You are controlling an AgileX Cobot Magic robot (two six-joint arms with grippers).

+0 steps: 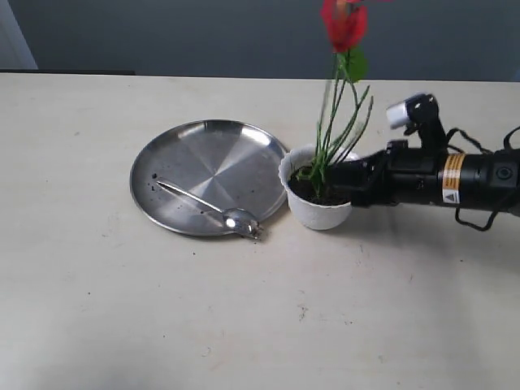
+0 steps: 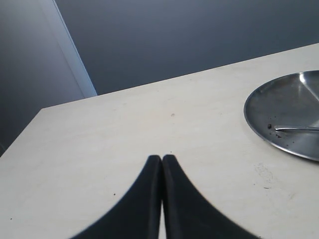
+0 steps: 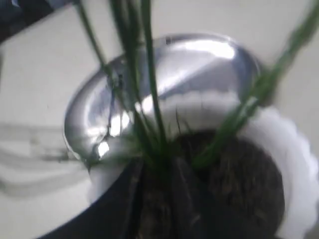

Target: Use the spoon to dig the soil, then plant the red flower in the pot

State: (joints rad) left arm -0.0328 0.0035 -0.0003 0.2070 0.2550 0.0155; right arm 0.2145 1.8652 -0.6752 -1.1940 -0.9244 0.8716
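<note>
White pot [image 1: 318, 213] on the table [image 1: 366, 309] holds soil [image 1: 305, 192] and the upright red flower [image 1: 343, 28], right tool [image 1: 331, 180] at its stems, grip unclear; spoon [image 1: 207, 207] lies in steel plate [image 1: 211, 158]; left tool [image 2: 162, 162] pressed together.

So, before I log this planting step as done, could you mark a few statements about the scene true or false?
1. The red flower stands with its stems in the pot. True.
2. The spoon is stuck in the pot. False: it lies on the steel plate.
3. The left gripper is shut and empty. True.
4. The pot sits on the steel plate. False: it stands on the table beside the steel plate.
</note>
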